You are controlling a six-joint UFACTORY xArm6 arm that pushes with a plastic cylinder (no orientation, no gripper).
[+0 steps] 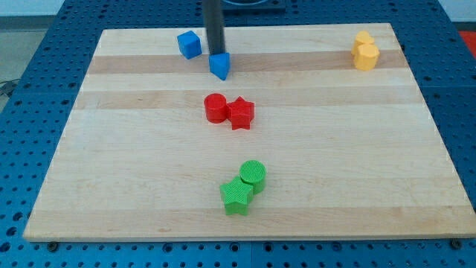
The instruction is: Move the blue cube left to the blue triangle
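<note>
The blue cube (189, 44) sits near the view's top, left of centre, on the wooden board (134, 164). The blue triangle (219, 65) lies just to its lower right, a short gap apart. My tip (214, 53) comes down from the view's top and ends right at the triangle's upper edge, seemingly touching it, to the right of the cube.
A red cylinder (216, 108) and a red star (241, 113) touch each other at the board's middle. A green cylinder (253, 175) and a green star (236, 196) touch lower down. Two yellow blocks (364, 51) sit together at the top right.
</note>
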